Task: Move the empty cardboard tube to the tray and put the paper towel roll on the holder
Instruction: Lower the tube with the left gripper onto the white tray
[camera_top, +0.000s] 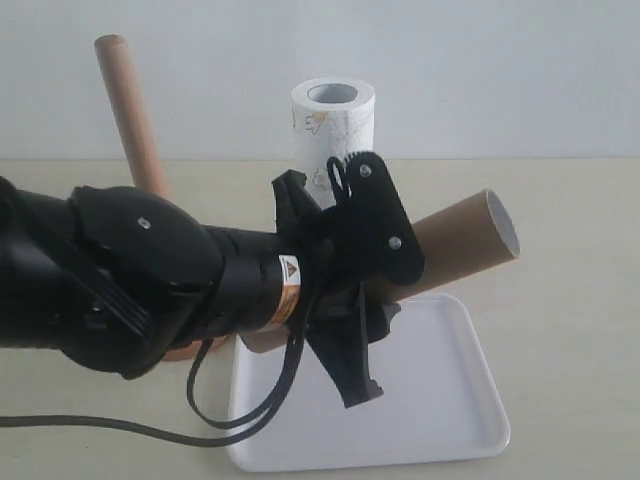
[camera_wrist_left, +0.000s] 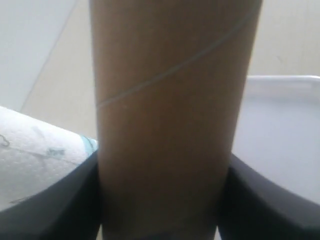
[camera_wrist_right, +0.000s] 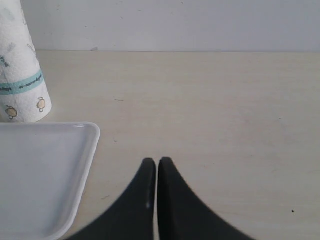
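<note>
My left gripper (camera_top: 385, 290) is shut on the empty cardboard tube (camera_top: 465, 240), a plain brown hollow cylinder held tilted above the white tray (camera_top: 450, 420), open end up and to the right. In the left wrist view the tube (camera_wrist_left: 170, 100) fills the space between the dark fingers (camera_wrist_left: 65, 200), with the tray (camera_wrist_left: 280, 135) beyond. The paper towel roll (camera_top: 333, 125) stands upright behind the gripper, also visible as (camera_wrist_right: 20, 65). The wooden holder's rod (camera_top: 128, 110) rises at the back left, its base mostly hidden by the arm. My right gripper (camera_wrist_right: 157, 164) is shut and empty over the table beside the tray (camera_wrist_right: 45, 175).
The beige table (camera_top: 570, 300) meets a pale wall behind. A black cable (camera_top: 100, 425) from the left arm trails over the table's front left. The left arm's bulk covers much of the left side in the exterior view.
</note>
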